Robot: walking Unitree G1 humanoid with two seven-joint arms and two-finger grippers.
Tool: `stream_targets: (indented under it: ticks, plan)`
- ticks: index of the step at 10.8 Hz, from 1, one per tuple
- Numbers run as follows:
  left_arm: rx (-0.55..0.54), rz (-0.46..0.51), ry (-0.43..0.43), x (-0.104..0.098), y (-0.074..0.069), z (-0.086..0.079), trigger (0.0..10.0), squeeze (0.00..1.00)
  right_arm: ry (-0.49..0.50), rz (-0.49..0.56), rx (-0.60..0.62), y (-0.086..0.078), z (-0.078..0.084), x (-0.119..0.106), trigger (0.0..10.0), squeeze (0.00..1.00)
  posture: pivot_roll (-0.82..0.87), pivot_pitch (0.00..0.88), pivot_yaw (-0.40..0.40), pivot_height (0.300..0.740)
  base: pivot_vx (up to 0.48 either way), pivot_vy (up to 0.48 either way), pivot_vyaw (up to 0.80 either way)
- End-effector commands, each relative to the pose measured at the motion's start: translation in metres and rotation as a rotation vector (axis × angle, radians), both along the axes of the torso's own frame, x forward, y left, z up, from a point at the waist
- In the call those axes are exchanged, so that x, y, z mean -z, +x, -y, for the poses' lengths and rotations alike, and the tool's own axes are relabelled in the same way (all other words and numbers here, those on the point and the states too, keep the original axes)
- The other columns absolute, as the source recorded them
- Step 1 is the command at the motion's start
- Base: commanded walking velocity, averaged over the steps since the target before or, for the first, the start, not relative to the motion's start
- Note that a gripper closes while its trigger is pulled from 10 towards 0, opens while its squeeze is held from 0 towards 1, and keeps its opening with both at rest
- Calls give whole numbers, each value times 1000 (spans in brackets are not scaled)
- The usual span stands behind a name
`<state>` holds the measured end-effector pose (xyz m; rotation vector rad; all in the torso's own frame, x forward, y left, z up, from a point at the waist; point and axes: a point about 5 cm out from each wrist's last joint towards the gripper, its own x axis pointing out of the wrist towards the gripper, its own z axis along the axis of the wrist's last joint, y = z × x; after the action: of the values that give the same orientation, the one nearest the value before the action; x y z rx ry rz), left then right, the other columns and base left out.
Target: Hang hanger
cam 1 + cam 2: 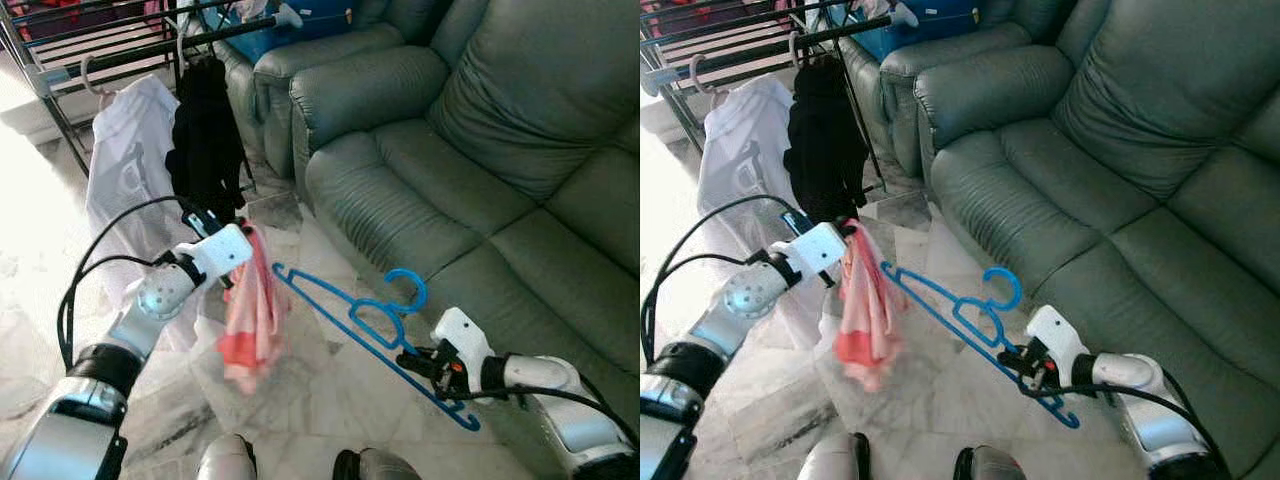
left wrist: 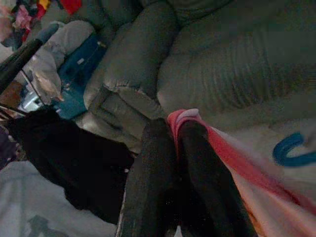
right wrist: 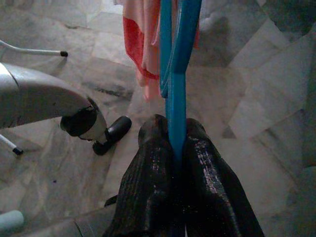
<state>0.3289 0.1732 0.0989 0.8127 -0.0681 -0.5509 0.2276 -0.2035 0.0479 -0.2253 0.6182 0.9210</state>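
Observation:
A blue plastic hanger [image 1: 360,322] is held low over the floor, hook up toward the sofa, with my right gripper [image 1: 412,361] shut on its upper, sloping arm; the wrist view shows the blue bar [image 3: 176,98] clamped between the black fingers [image 3: 148,187]. My left gripper [image 1: 235,232] is shut on the top of a pink and white garment [image 1: 252,310], which hangs down beside the hanger's far end. In the left wrist view the pink cloth [image 2: 232,163] is pinched between the fingers [image 2: 148,173].
A grey-green leather sofa [image 1: 480,150] fills the right. A drying rack [image 1: 120,50] stands at the back left with a white shirt [image 1: 125,170] and a black garment [image 1: 205,135] hung on it. Marble floor [image 1: 330,390] lies below.

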Motion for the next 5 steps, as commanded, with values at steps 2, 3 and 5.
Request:
stream_targets:
  ticks: [2,3,5]
  plan:
    - [41,11,-30,-1,-4,8,10000,0,-9,3,-2,2,2,1,10000,0,-46,111,-34,740,0,0,0]
    - [61,8,-38,-1,-7,12,10000,0,-10,5,-2,4,2,1,10000,0,-46,111,-34,740,0,0,0]
    - [77,12,-48,-2,-8,17,10000,0,-6,5,-3,5,2,1,10000,0,-46,111,-34,740,0,0,0]
